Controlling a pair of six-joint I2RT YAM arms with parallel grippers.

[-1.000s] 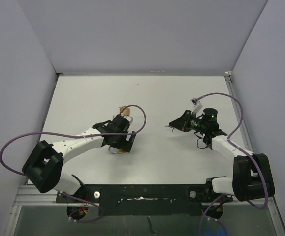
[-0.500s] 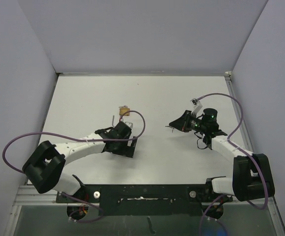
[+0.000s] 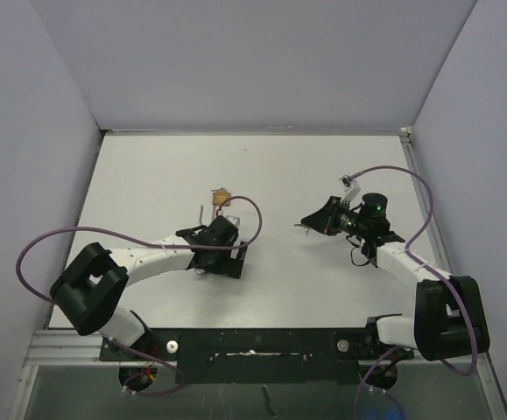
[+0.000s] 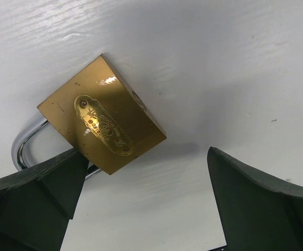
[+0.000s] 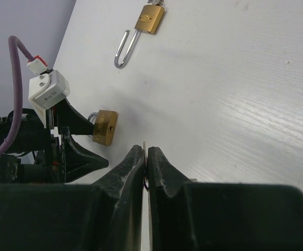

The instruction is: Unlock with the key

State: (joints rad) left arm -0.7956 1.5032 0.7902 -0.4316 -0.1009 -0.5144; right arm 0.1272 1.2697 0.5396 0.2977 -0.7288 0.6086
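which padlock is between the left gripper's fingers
The brass padlock with the short shackle, lying flat between the fingers of the open left gripper. The other padlock, with the long shackle, lies apart, outside the gripper.

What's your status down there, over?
Left pincer open, padlock just off its tips. Right pincer shut on key, apart from the lock; key not yet in. Spare padlock farther out, nothing blocking.

Left arm (image 3: pixel 148 259): stretched toward centre, wrist low | left pincer (image 4: pixel 148 157): jaws spread wide | right arm (image 3: pixel 402 261): elbow bent | right pincer (image 5: pixel 146 157): jaws pressed together, pointing left
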